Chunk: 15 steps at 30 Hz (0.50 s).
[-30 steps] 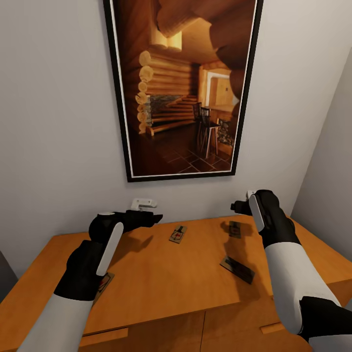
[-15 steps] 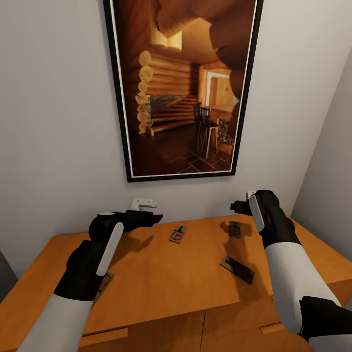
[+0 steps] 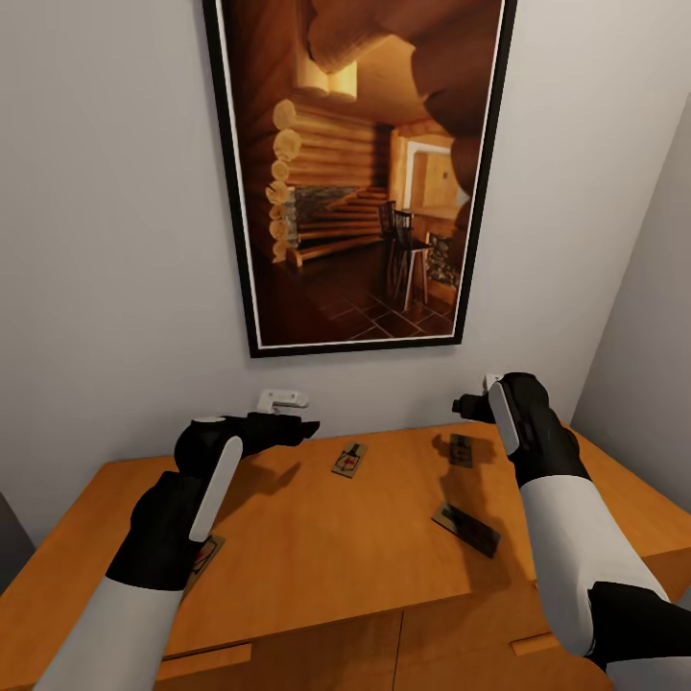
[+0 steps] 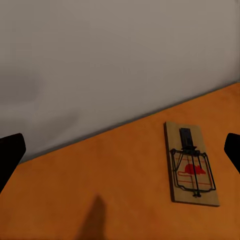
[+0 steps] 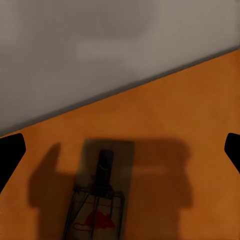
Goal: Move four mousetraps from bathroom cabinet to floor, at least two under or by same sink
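Orange-brown wood makes up the cabinet, whose flat top carries four mousetraps. One mousetrap lies far and near the middle, close to the grey wall; a second lies far right, in shadow just beside the right tool; a third lies nearer, right of centre; the fourth sits at the near left, mostly hidden under the left arm. The left tool hovers above the top, left of the middle trap, and the left wrist view shows its dark fingertips spread wide apart with that trap lying between them on the wood, untouched. The right tool is likewise spread open, its fingertips at either edge of the right wrist view, with the shadowed trap below, cut off by the frame. A framed log-cabin picture hangs above. Two drawer handles are cut off at the near edge.
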Available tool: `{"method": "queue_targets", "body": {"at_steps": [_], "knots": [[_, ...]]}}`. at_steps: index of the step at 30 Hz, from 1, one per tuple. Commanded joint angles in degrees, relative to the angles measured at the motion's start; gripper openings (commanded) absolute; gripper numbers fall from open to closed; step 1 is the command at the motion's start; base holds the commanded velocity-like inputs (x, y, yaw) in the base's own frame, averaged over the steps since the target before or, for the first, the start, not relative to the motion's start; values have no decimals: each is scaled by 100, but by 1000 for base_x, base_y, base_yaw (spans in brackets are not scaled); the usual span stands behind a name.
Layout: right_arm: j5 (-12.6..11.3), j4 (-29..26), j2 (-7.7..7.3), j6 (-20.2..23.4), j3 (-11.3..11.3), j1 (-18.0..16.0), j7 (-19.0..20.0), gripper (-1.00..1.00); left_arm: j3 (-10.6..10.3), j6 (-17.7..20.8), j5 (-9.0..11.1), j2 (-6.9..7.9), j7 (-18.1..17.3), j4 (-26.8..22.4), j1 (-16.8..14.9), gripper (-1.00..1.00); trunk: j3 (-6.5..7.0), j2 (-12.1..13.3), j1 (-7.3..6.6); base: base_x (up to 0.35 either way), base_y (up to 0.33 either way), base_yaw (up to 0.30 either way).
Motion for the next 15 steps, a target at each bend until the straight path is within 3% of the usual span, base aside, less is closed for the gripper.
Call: {"method": "queue_targets", "body": {"at_steps": [1, 9, 15], "knots": [[-45, -4, -1, 19, 0, -4, -40, 100, 4, 25, -12, -2, -24, -3, -5, 100, -7, -4, 0, 0, 0, 0], [-48, -2, -1, 19, -1, -4, -41, 100, 4, 27, -12, -2, -24, -7, -5, 100, -7, -4, 0, -14, 0, 0], [-49, -2, -1, 19, -1, -4, -41, 100, 1, 118, -12, -6, -29, -10, -5, 100, -7, -4, 0, -161, 0, 0]]}}
